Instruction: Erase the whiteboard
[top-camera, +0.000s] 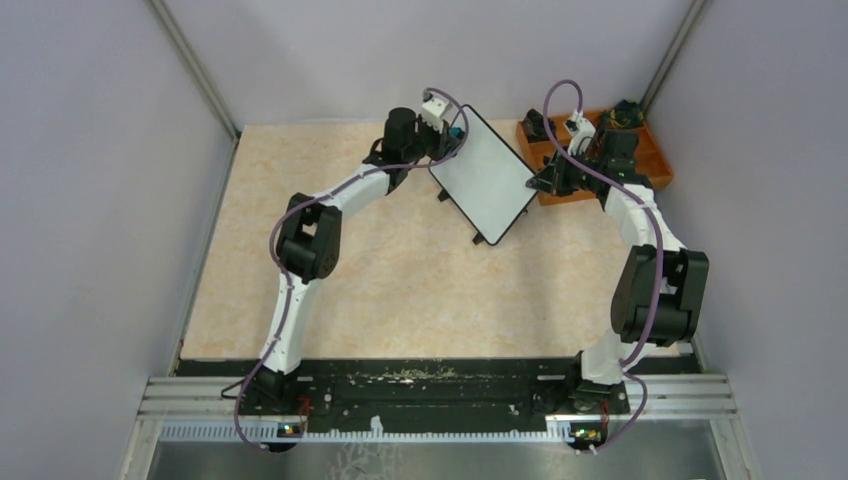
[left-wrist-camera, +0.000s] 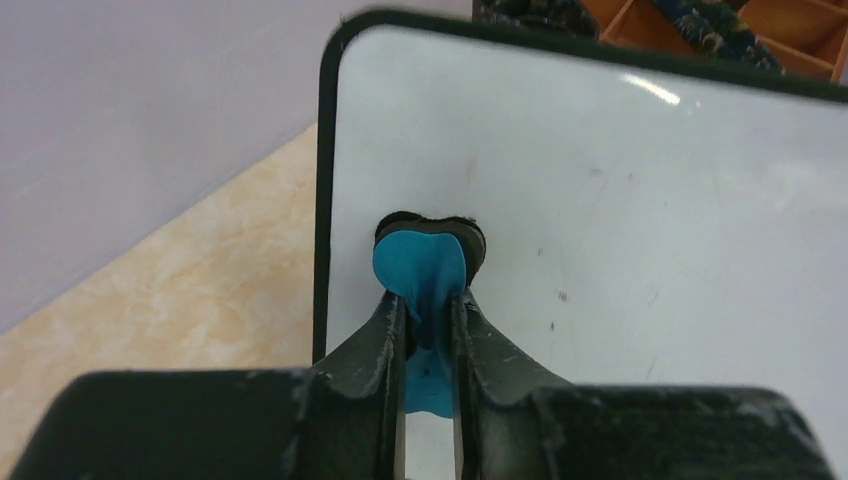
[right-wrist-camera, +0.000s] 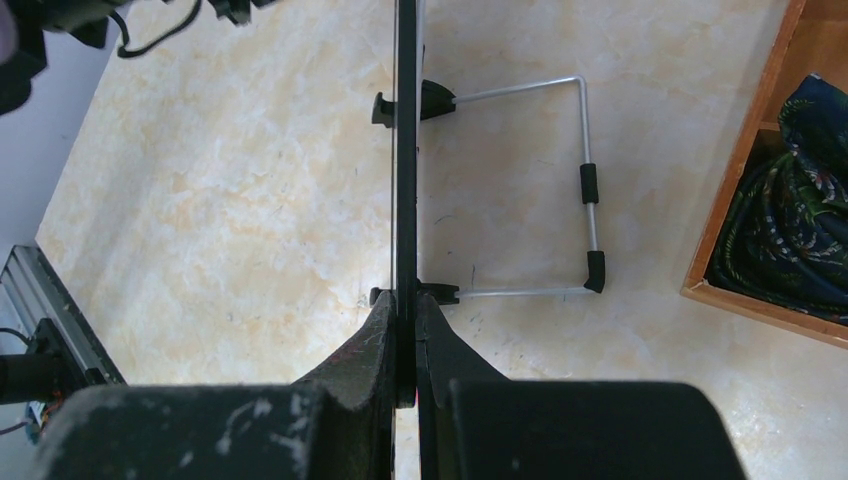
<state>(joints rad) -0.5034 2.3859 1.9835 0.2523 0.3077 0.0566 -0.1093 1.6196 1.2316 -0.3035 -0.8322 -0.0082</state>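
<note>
The whiteboard (top-camera: 485, 174) stands tilted at the back middle of the table, its face white with only faint specks showing. My left gripper (top-camera: 455, 132) is shut on a small blue eraser (left-wrist-camera: 420, 262) with a black pad, pressed against the board's face near its left edge (left-wrist-camera: 600, 220). My right gripper (top-camera: 535, 184) is shut on the board's right edge; in the right wrist view the thin black frame (right-wrist-camera: 405, 150) runs edge-on between my fingers, with its wire stand (right-wrist-camera: 585, 180) behind.
An orange compartment tray (top-camera: 655, 160) stands at the back right behind my right arm, holding dark patterned cloth (right-wrist-camera: 795, 220) and small items. Grey walls close in the marbled tabletop (top-camera: 400, 290) on three sides.
</note>
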